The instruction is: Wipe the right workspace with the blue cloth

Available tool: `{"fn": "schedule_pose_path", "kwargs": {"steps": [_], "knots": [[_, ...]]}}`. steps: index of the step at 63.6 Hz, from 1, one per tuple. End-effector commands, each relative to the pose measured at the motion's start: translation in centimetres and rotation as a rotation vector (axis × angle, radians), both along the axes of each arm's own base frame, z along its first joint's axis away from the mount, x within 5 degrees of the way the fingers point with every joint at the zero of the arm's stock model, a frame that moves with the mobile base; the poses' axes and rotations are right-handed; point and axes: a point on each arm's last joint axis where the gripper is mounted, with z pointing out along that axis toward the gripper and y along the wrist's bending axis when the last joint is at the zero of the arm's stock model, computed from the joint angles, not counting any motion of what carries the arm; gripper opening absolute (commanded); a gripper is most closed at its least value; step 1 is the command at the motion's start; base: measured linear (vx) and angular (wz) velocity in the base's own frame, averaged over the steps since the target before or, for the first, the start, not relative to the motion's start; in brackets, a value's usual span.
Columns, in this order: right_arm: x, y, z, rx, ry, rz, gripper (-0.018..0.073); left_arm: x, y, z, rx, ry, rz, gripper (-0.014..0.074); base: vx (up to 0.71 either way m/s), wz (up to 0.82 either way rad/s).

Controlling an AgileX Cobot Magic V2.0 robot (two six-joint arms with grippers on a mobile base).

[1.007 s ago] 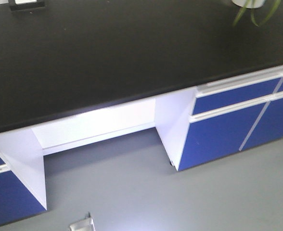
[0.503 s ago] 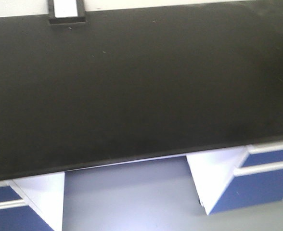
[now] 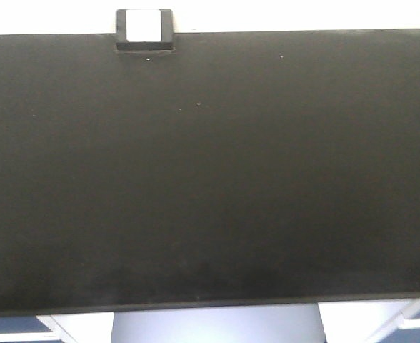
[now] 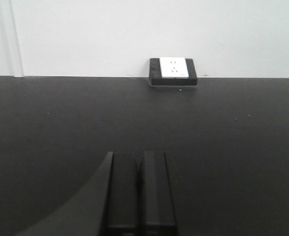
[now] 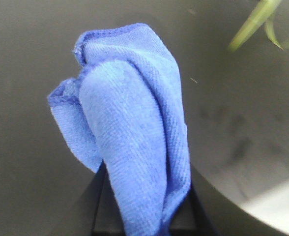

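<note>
The right workspace (image 3: 210,179) is a wide matte black benchtop that fills the front view; a small black-framed white outlet box (image 3: 144,30) sits at its back edge. It also shows in the left wrist view (image 4: 223,128), with the outlet box (image 4: 173,70) against the white wall. My left gripper (image 4: 140,162) is shut and empty, its black fingers pressed together above the benchtop. My right gripper (image 5: 143,206) is shut on the blue cloth (image 5: 130,123), which bunches up from between the fingers and hides the tips. Neither gripper shows in the front view.
A white wall (image 4: 144,34) backs the bench. Green plant leaves (image 5: 255,22) hang at the upper right of the right wrist view. Blue-and-white cabinets (image 3: 410,325) and a knee gap (image 3: 217,325) lie below the bench's front edge. Faint specks (image 3: 198,105) dot the top.
The front view has swung and moved in: the bench now fills the frame squarely, the outlet box has shifted right, and the floor, most of the cabinets and the plant have left view.
</note>
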Motion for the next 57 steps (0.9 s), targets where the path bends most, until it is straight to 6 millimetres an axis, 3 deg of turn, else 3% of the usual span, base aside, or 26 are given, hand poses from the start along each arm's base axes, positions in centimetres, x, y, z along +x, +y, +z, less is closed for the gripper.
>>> {"fn": "schedule_pose_path", "kwargs": {"steps": [1, 57], "knots": [[0.35, 0.01, 1.52, -0.038, -0.088, 0.03, -0.0004, 0.04, -0.13, -0.2, -0.009, -0.067, -0.016, -0.0006, 0.16, 0.18], [0.41, 0.0, 1.49, -0.038, -0.086, 0.031, -0.0004, 0.04, -0.13, -0.2, -0.009, -0.067, -0.016, -0.0006, 0.05, 0.05]]}}
